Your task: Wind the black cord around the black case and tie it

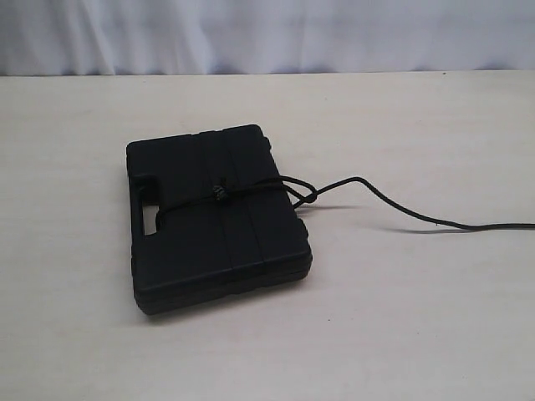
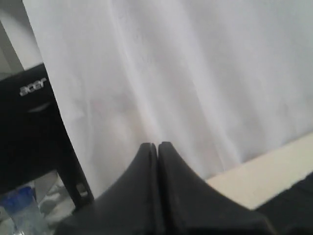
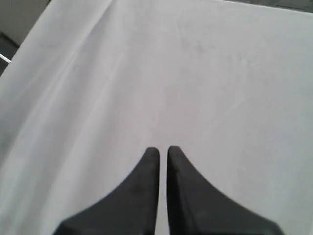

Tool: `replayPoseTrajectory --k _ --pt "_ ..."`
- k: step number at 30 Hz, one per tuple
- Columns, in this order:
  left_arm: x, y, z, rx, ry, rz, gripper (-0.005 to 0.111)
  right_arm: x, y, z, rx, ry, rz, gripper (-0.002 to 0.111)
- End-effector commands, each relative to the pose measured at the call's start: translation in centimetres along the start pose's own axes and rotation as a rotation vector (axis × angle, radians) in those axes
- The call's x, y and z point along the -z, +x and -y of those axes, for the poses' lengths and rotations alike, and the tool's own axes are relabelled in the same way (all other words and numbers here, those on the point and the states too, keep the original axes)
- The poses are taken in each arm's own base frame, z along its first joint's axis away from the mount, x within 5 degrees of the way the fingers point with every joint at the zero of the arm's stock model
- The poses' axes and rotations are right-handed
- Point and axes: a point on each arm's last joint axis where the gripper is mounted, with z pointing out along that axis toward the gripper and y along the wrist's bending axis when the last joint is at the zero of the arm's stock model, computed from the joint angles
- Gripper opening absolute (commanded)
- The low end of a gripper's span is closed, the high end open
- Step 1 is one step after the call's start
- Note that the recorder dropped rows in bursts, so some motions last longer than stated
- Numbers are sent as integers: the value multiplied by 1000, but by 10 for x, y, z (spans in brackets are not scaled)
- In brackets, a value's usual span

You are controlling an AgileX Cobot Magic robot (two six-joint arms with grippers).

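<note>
The black case (image 1: pixel 217 242) lies flat on the table, handle slot toward the left. The black cord (image 1: pixel 251 190) runs across its lid through the slot, with a small knot (image 1: pixel 220 192) on top and a loop at the case's right edge. The cord's tail (image 1: pixel 393 205) trails right over the table and leaves the view. Neither gripper appears in the exterior view. My left gripper (image 2: pixel 157 145) is shut, fingertips touching, holding nothing and facing a white curtain. My right gripper (image 3: pixel 163 149) is shut but for a thin slit, with nothing in it, also facing white cloth.
The pale table (image 1: pixel 418 317) extends around the case on all sides. A white curtain (image 1: pixel 267 33) hangs behind the far edge. In the left wrist view a black Acer monitor (image 2: pixel 29 127) stands beside the curtain, and a strip of table (image 2: pixel 264 176) shows.
</note>
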Motion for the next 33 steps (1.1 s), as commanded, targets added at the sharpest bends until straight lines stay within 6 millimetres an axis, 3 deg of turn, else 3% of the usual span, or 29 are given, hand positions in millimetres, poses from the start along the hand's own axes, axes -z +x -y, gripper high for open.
replayPoseTrajectory --k 1,3,6,12,22,28,33 --pt "5 53 21 -3 55 -120 0 5 9 5 37 96 -112 5" --pt "8 60 23 -7 79 -170 0 6 18 7 21 143 -217 5" --pt "15 79 31 -23 174 -391 0 14 38 6 -9 175 -463 5" --pt "14 78 29 -60 161 -372 0 37 69 -3 -47 148 -906 5" --pt "14 78 28 -92 150 -369 0 37 69 -2 -38 148 -896 5" --pt "14 80 23 -6 16 -419 0 37 69 -2 -38 147 -897 5" --pt "14 80 22 -12 12 -421 0 37 69 -2 -38 147 -897 5"
